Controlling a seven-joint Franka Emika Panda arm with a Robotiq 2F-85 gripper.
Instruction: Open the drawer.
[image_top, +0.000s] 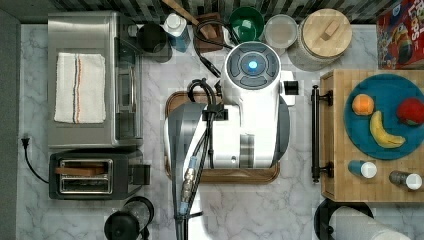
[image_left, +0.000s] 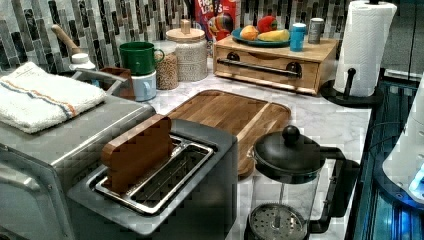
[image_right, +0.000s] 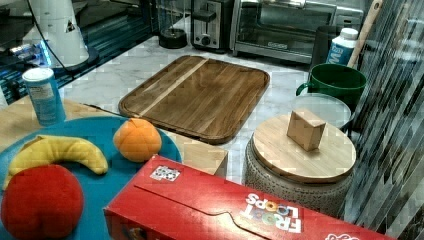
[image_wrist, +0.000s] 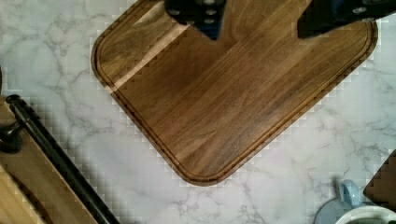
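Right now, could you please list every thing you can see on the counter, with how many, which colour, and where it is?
drawer: one, light wood, black bar handle, shut, at the top view's right.
tray: one, dark wood, counter middle.
plate: one, teal, on the cabinet; holds orange, banana, red fruit.
shakers: two, blue and metal, beside the plate.
cereal box: one, red, behind the cabinet.
jar: one, wooden lid.
mugs: two, green and light blue.
toaster oven: one, silver, towel on top.
toaster: one, dark.
coffee press: one, black.
paper towels: one roll, white.
pincer: one, black, open, above the tray.
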